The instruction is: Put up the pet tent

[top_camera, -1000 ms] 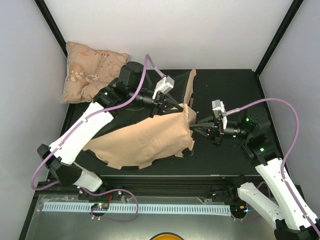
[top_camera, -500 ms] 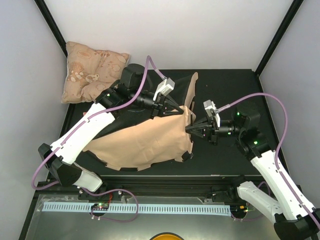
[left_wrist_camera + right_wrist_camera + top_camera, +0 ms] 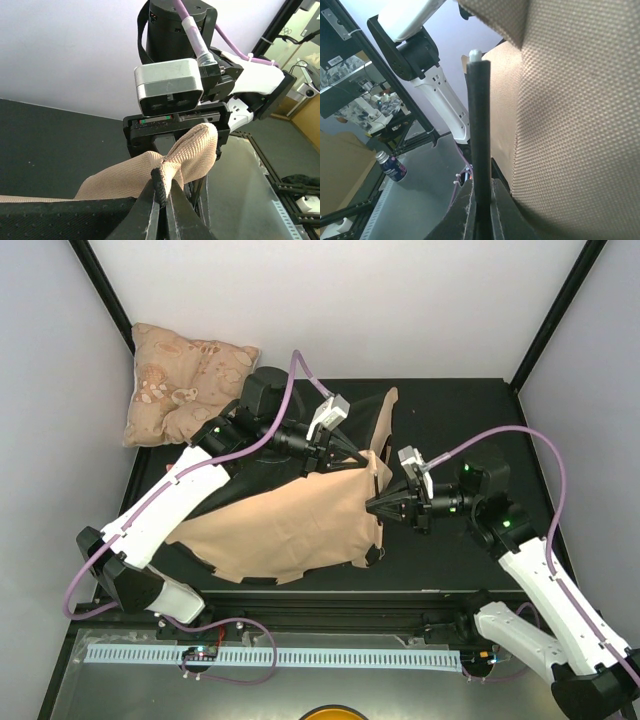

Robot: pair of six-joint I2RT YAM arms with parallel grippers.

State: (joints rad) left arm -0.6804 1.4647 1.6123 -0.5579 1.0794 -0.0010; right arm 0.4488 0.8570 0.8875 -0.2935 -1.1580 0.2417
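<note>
Pet tent (image 3: 300, 525) — left jaws pinch fabric (image 3: 195, 150), right jaws clamp pole (image 3: 480, 135).

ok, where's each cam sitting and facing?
Top external: fixed above and behind the bases, looking down on the table; both arms show, left pincer and right pincer meeting at the pet tent, cushion far left.
Left wrist: on the left arm, looks along its fingers, shut on the tent's black-edged fabric; the right arm's wrist camera faces it.
Right wrist: on the right arm, looks along fingers shut on a black pole beside tan canvas; left arm beyond.
Shared: wrist views face each other; all show the tent.
</note>
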